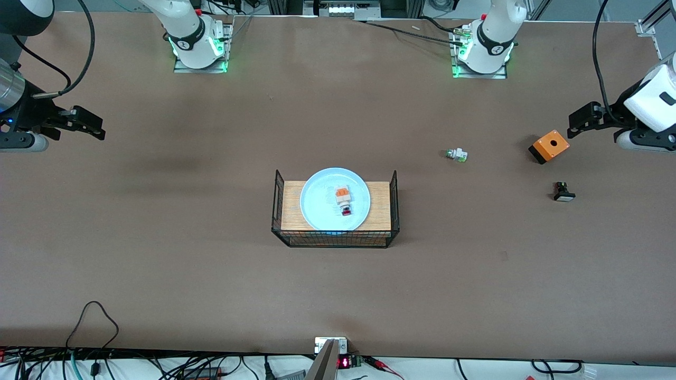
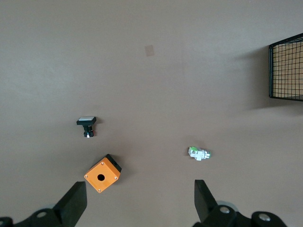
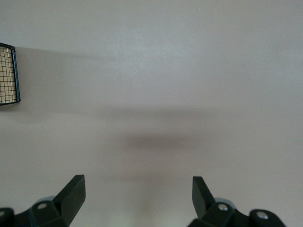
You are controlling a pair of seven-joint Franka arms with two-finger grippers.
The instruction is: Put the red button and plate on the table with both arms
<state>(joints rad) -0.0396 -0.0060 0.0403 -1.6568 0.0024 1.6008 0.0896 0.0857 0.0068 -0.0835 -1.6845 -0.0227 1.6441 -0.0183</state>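
Left end effector (image 1: 575, 124) hangs over the desk (image 1: 158, 264) at the left arm's end, fingers (image 2: 73, 203) spread wide with nothing between them. Right end effector (image 1: 92, 126) hangs over bare desk at the right arm's end, fingers (image 3: 71, 194) likewise apart and empty. I log both arms as waiting, well away from the centre.

Plate (image 1: 322, 184), pale blue and round, sits flat on the wood top of the wire-sided platform (image 1: 380, 211) in the middle of the desk. Red button (image 1: 344, 200) lies on the plate, slightly toward the left arm's end of its centre, orange section pointing toward the bases and red cap toward the front camera. Neither has reached the desk yet.

Other parts lie toward the left arm's end: a white-and-green part (image 1: 457, 154), an orange box (image 1: 549, 145) with a hole in its top face and a black base, just beside the left end effector, and a black part with white cap (image 1: 563, 192) nearer the front camera than the box. In the left wrist view I see all three apart from one another.
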